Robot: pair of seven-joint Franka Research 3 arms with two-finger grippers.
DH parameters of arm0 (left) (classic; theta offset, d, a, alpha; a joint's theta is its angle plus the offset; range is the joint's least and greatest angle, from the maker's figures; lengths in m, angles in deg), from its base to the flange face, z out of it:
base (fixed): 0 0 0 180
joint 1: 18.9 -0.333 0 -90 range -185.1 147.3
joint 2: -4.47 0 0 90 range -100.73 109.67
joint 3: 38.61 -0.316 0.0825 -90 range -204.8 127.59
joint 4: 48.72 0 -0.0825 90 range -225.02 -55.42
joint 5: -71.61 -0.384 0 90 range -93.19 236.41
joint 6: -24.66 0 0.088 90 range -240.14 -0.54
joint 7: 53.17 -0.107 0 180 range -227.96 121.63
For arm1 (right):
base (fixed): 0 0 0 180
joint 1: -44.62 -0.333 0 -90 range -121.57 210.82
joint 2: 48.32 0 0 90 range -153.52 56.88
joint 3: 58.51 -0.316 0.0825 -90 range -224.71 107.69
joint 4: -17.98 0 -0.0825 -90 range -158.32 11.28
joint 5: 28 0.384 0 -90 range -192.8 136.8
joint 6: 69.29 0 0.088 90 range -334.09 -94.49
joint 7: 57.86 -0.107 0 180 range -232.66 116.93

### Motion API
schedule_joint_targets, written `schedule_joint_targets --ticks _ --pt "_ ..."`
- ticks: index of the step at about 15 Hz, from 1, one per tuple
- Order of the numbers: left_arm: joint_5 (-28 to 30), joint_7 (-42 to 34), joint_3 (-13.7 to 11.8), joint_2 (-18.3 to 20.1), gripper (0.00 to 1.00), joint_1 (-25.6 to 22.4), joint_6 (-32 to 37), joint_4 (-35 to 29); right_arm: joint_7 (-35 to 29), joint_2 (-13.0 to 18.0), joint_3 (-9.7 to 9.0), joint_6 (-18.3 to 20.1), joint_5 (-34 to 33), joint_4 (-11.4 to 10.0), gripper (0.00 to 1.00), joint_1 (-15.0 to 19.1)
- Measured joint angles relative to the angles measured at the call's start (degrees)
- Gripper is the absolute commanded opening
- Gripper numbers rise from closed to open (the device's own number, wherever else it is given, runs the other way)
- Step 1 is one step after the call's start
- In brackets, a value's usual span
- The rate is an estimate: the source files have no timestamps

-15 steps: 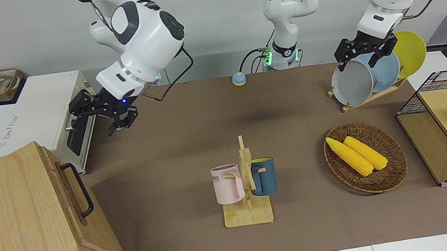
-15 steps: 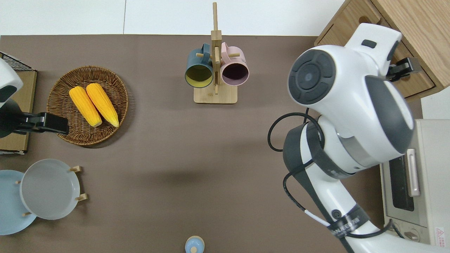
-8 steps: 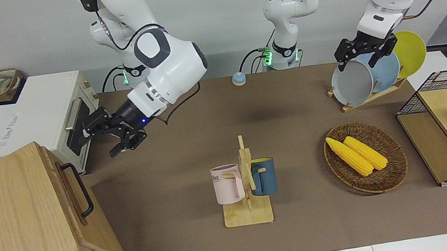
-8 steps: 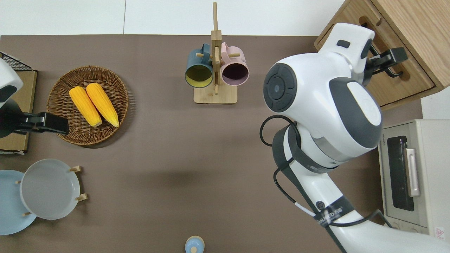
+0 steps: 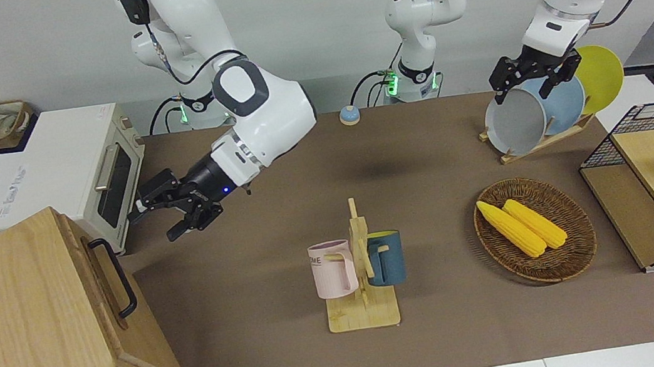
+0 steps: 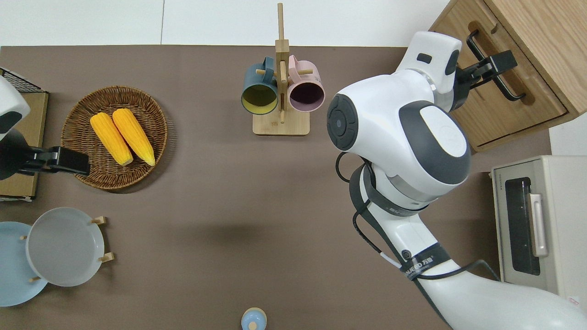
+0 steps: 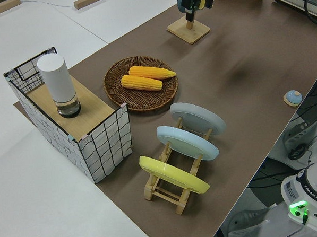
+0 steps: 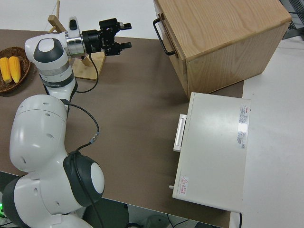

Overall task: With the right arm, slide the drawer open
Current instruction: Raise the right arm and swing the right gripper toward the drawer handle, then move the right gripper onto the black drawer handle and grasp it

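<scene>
Just short of the drawer handle, right pincer with fingers apart: approach step, next needing closing in to straddle the bar.

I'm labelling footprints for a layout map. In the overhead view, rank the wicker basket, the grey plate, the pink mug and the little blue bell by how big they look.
Largest to smallest:
1. wicker basket
2. grey plate
3. pink mug
4. blue bell, cut by the view's edge yet plainly smallest
</scene>
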Motion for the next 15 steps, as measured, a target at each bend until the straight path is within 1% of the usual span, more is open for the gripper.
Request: schedule_joint_targets --ticks 2,4,7,9,12,15 --pt "0.00 0.00 0.00 0.00 0.99 0.00 0.00 0.00 -2.39 -1.23 0.01 0.14 -1.85 -1.14 0.981 -0.47" --pt "0.00 0.00 0.00 0.00 0.99 0.00 0.00 0.00 -3.63 -1.74 0.05 0.16 -3.34 -2.26 0.981 -0.65" --pt "0.00 0.00 0.00 0.00 0.99 0.00 0.00 0.00 -4.02 -1.85 0.17 0.22 -8.99 -4.77 0.981 -0.67" --pt "0.00 0.00 0.00 0.00 0.99 0.00 0.00 0.00 -4.36 -1.94 0.82 0.22 -12.38 -6.15 0.981 -0.55" --pt "0.00 0.00 0.00 0.00 0.99 0.00 0.00 0.00 -4.63 -1.95 1.91 -0.22 -13.78 -6.64 0.981 0.42" --pt "0.00 0.00 0.00 0.00 0.99 0.00 0.00 0.00 -6.36 -1.95 2.25 -2.74 -14.74 -6.64 0.981 2.76"
